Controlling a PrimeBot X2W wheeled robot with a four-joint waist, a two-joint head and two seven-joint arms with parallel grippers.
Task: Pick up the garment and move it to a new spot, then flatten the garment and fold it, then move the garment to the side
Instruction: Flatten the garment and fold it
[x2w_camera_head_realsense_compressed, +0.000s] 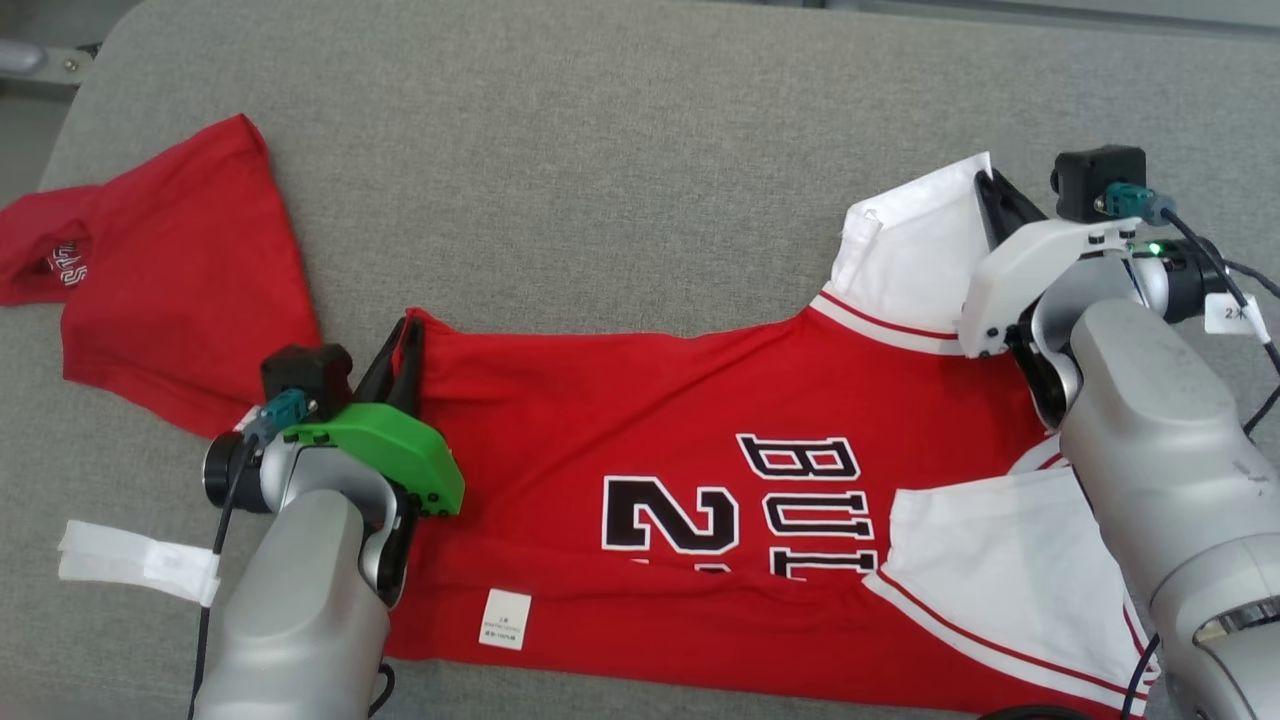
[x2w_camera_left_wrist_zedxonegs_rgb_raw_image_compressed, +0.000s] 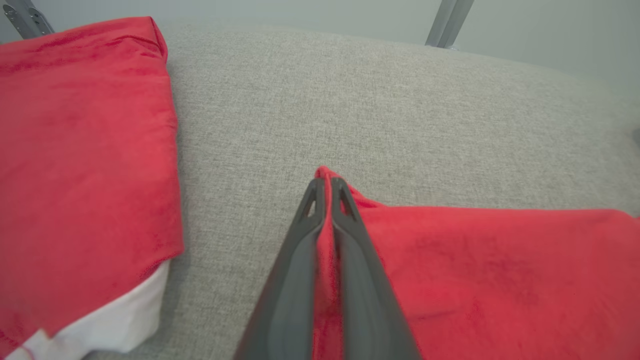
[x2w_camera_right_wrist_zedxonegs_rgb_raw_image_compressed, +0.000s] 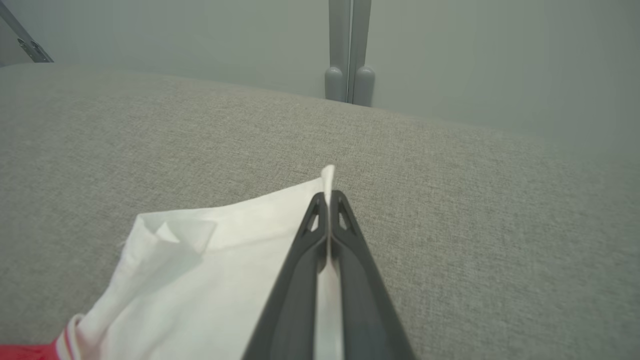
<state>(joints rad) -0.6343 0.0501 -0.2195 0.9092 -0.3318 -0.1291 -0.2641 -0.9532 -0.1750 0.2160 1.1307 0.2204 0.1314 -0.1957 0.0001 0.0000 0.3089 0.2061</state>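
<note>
Head view | L fingers (x2w_camera_head_realsense_compressed: 405, 340) clamp red jersey (x2w_camera_head_realsense_compressed: 620, 400) corner | R fingers (x2w_camera_head_realsense_compressed: 995, 200) clamp its white sleeve (x2w_camera_head_realsense_compressed: 915, 265)

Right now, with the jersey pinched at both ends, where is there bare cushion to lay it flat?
Widest free patch: the far grey cushion, bordered by the second red garment on the left, the jersey below and its white sleeve on the right. Crowded: the near edge, taken by the jersey and the white tape strip.

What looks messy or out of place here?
The jersey isn't flat: its near red side is folded over the front, hiding part of the lettering. A second red garment lies rumpled off to the left.
</note>
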